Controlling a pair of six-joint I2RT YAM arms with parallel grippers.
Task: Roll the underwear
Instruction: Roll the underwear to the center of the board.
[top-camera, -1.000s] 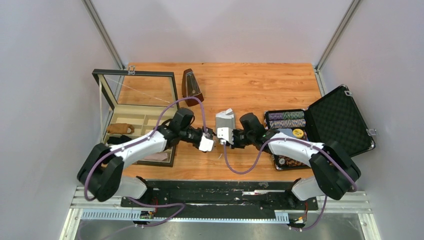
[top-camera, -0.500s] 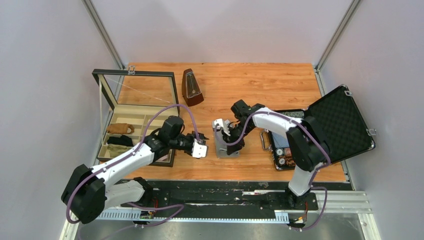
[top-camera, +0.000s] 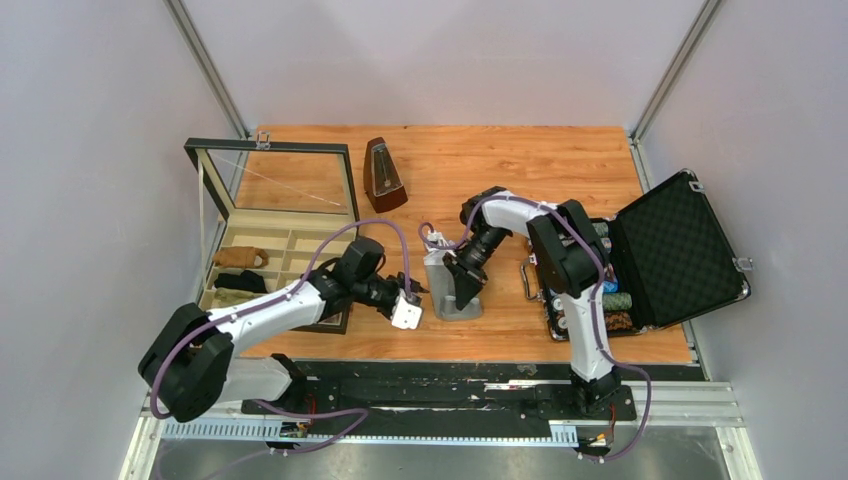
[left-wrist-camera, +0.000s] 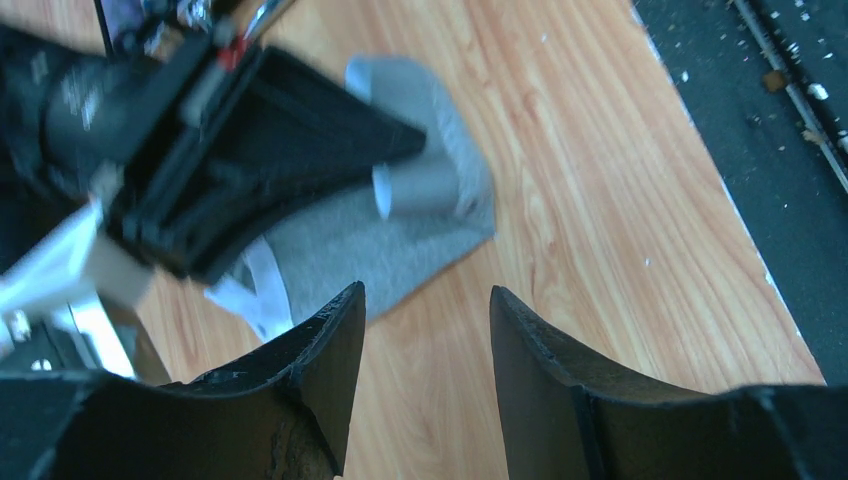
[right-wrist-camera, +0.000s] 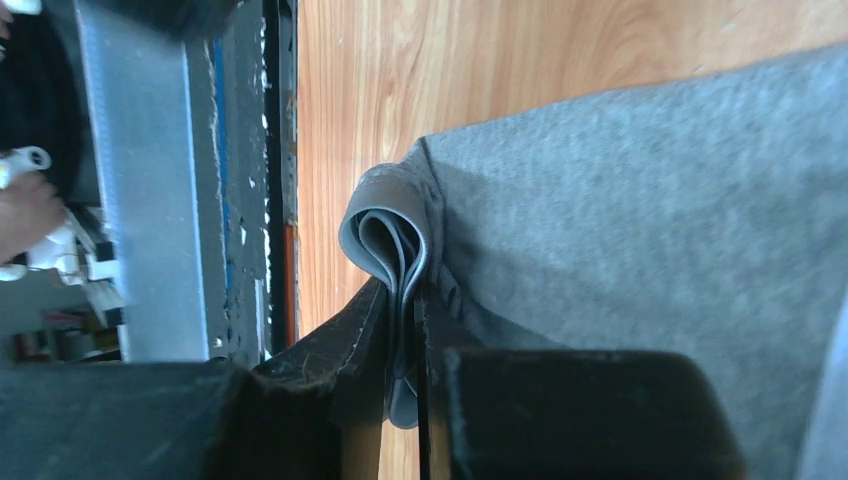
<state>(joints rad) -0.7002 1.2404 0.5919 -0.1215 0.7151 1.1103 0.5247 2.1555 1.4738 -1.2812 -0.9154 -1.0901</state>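
The grey underwear (top-camera: 437, 285) lies partly folded on the wooden table, white trim at its far end. My right gripper (top-camera: 461, 296) reaches over it from behind and is shut on a folded loop of its grey waistband (right-wrist-camera: 385, 235); the fabric (right-wrist-camera: 640, 190) spreads to the right of the right gripper (right-wrist-camera: 406, 300). My left gripper (top-camera: 405, 312) is open and empty, just left of the underwear. In the left wrist view the left gripper (left-wrist-camera: 425, 305) points at bare wood beside the cloth's near corner (left-wrist-camera: 380, 245), with the black right gripper (left-wrist-camera: 250, 150) above it.
A glass-lidded compartment box (top-camera: 280, 250) with a beige cloth roll (top-camera: 240, 257) stands at the left. A wooden metronome (top-camera: 383, 175) stands behind. An open black case (top-camera: 665, 240) with chips lies at the right. The table's near edge (right-wrist-camera: 285, 200) is close to the right gripper.
Both grippers held the underwear up together. The left one let go and pulled back left, then came nearer. The right arm swung round and brought the waistband down toward the near edge.
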